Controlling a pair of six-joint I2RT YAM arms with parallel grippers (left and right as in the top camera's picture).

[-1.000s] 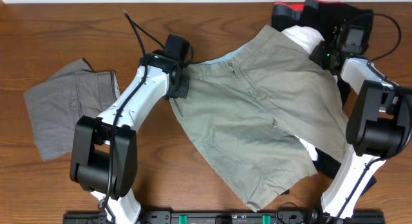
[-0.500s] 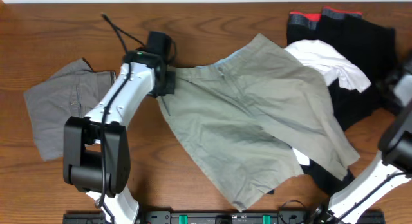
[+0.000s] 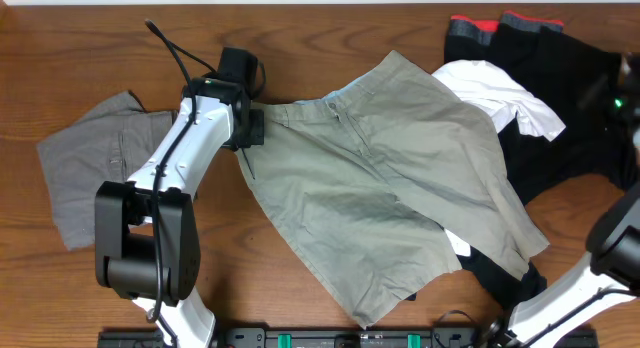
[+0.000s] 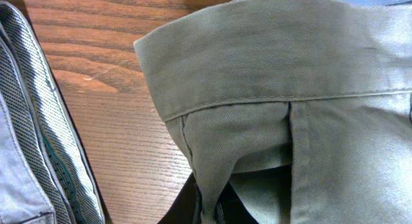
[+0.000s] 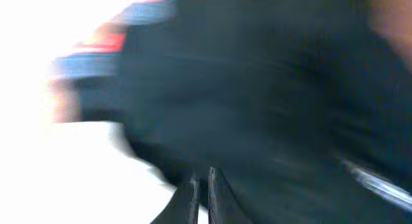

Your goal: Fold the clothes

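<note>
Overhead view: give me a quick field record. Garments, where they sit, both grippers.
khaki shorts: spread rumpled across the table centre, not folded
grey shorts: lying at the table's left, apart from the khaki pair
black garment: far right, red band at its top edge, partly under the khaki shorts
white garment: on top of the black garment
left gripper: shut on the khaki shorts at the waistband
right gripper: shut, over the black garment, view blurred
table: brown wood

Bare tabletop (image 3: 330, 38) is found along the far edge and at the near left. The gap between the grey shorts (image 3: 95, 173) and the khaki shorts (image 3: 390, 188) is crossed by the left arm (image 3: 185, 148); the right side is blocked by black garments (image 3: 575, 98).
</note>
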